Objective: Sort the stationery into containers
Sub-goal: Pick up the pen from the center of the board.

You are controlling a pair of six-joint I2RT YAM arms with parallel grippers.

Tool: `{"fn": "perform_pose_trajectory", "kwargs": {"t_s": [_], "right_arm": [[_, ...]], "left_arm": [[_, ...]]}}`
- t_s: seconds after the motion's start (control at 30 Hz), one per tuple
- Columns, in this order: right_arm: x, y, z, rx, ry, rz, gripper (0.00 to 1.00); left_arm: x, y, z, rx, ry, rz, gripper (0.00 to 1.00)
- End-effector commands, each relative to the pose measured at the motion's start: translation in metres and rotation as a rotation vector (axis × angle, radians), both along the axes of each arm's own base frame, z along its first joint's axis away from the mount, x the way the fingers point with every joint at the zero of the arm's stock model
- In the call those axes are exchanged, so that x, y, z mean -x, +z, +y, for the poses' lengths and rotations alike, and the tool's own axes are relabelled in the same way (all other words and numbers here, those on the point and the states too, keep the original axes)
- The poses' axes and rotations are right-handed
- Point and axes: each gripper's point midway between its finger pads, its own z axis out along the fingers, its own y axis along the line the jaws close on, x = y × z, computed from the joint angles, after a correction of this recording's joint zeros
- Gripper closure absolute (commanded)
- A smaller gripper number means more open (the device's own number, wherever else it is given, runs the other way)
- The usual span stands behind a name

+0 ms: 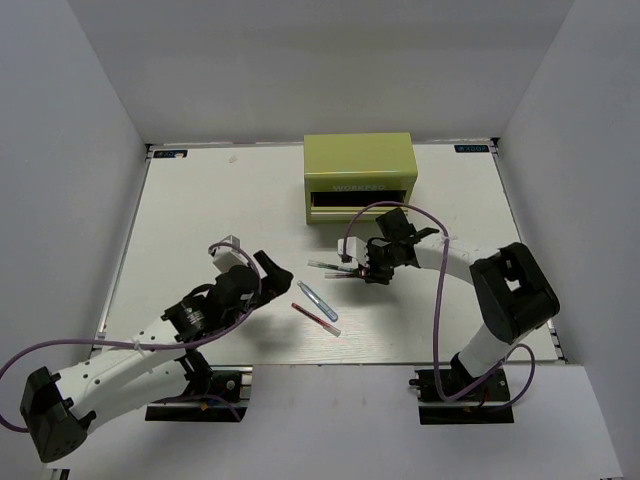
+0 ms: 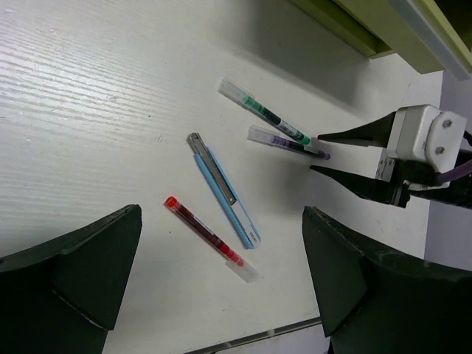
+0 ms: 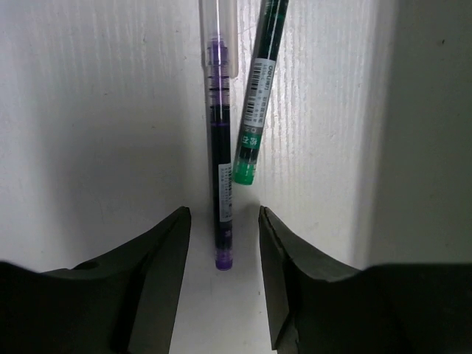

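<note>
On the table [image 1: 200, 200], to the near side of the chest [image 1: 358, 160], the purple pen [image 3: 220, 147] is straddled, not yet pinched, by the parted right gripper [image 3: 221, 221], evidently lined up for pickup; the left gripper [image 2: 221, 212] is held wide open, empty.

Bright, even overhead light, soft shadows; right wrist view dimmer and slightly soft.

White table inside a plain white enclosure.
The table [image 1: 200, 220] was a pale, matte board with a fine ribbed grain running across it. White wall panels [image 1: 320, 60] stood along its left, far and right sides. A small dark label [image 1: 170, 153] sat at its far-left corner, and a second label [image 1: 473, 149] at the far-right corner.
</note>
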Motion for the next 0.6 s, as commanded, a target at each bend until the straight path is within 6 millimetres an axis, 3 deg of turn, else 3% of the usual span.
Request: {"fn": "perform_pose_trajectory", "kwargs": {"t_s": [0.0, 0.1, 0.2, 0.37, 0.43, 0.47, 0.5, 0.57], "right_arm": [[-0.007, 0.0, 0.004, 0.012, 0.006, -0.011, 0.52], [0.013, -0.007, 0.002, 0.017, 0.068, 0.069, 0.57], [0.044, -0.014, -0.007, 0.046, 0.147, 0.182, 0.68], [0.073, -0.014, -0.016, 0.048, 0.224, 0.251, 0.88], [0.076, -0.002, -0.018, 0.025, 0.225, 0.224, 0.92], [0.072, 0.014, -0.015, -0.002, 0.223, 0.176, 0.94], [0.072, 0.014, -0.015, -0.002, 0.215, 0.179, 0.94], [0.062, 0.041, -0.009, -0.044, 0.184, 0.119, 0.95]], "left_arm": [[0.001, 0.0, 0.003, -0.008, 0.014, 0.018, 0.0], [0.002, 0.001, 0.001, -0.011, 0.01, 0.038, 0.0], [0.0, 0.003, -0.005, -0.061, -0.04, 0.035, 0.0], [-0.003, 0.016, -0.02, -0.18, -0.202, -0.014, 0.0], [-0.003, 0.018, -0.025, -0.238, -0.287, -0.038, 0.07], [-0.002, 0.016, -0.029, -0.264, -0.329, -0.035, 0.14], [-0.002, 0.013, -0.029, -0.272, -0.331, -0.026, 0.18], [0.0, 0.007, -0.032, -0.281, -0.35, 0.001, 0.19]]}}
